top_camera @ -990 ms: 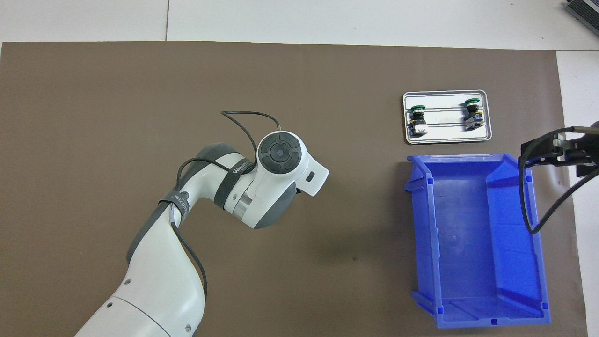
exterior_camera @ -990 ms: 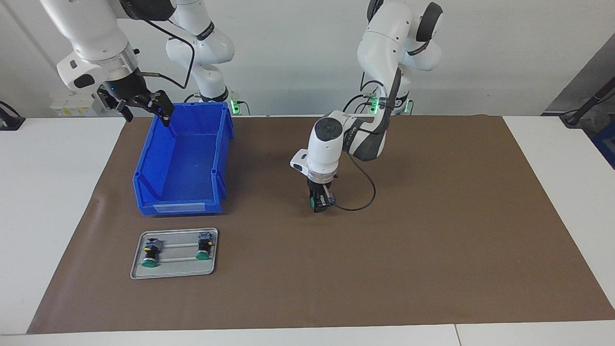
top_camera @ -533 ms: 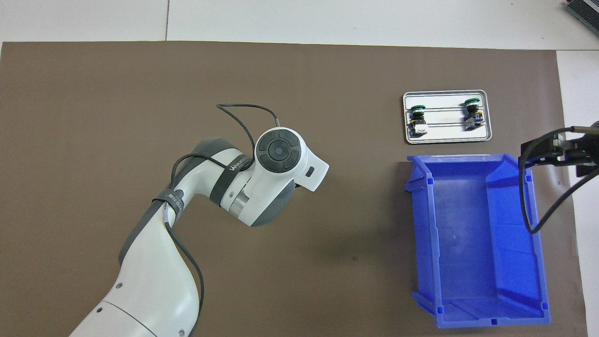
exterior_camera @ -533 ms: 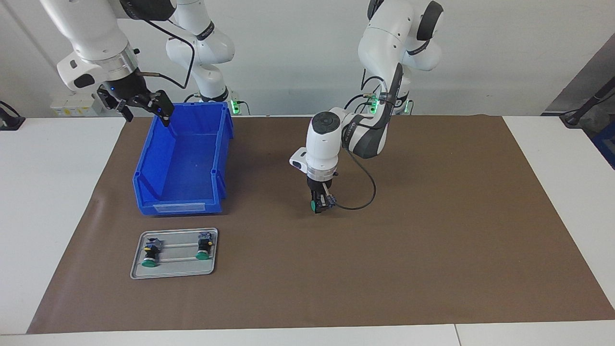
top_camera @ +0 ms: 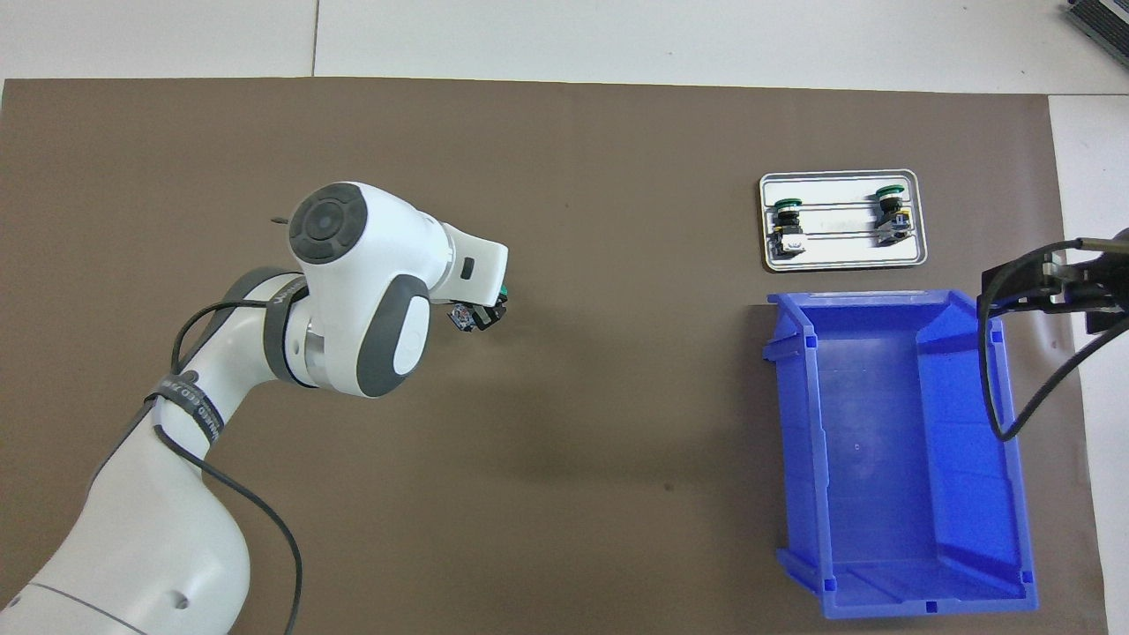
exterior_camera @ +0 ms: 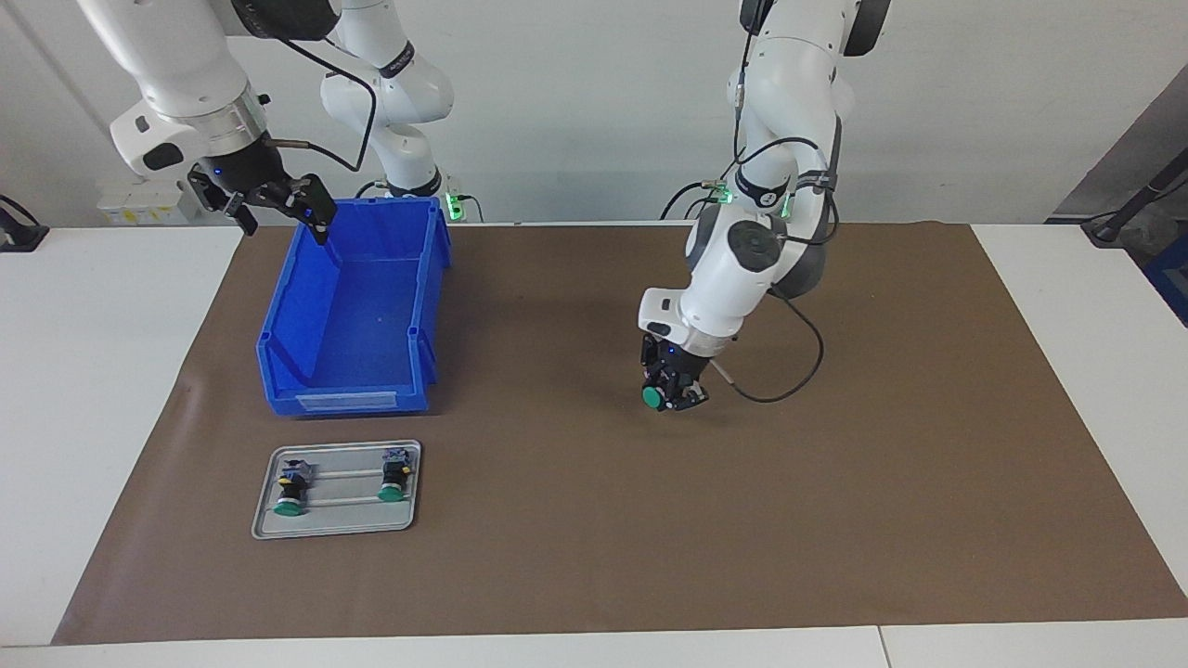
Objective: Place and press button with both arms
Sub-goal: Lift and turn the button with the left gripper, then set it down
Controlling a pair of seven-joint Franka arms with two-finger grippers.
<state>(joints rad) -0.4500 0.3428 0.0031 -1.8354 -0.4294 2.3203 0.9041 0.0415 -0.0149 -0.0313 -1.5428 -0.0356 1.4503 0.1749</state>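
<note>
Left gripper (exterior_camera: pixel 670 397) is clamped on the button (exterior_camera: pixel 654 398), tilted, green cap facing away from the robots, over bare brown mat (exterior_camera: pixel 835 482) mid-table. Right gripper (exterior_camera: pixel 278 206), jaws wide and empty, waits over the blue bin (exterior_camera: pixel 348 390) corner. Two more buttons (exterior_camera: pixel 289 506) (exterior_camera: pixel 391 492) lie on a metal tray (exterior_camera: pixel 334 524) beside the bin. No writing is readable. White table (exterior_camera: pixel 93 371), pale wall.

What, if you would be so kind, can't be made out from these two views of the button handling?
- Overhead view: the left gripper and its green button are mostly hidden by the wrist.
- Facing view: whether that button touches the brown mat.
- Overhead view: the right gripper is cut off by the edge.
</note>
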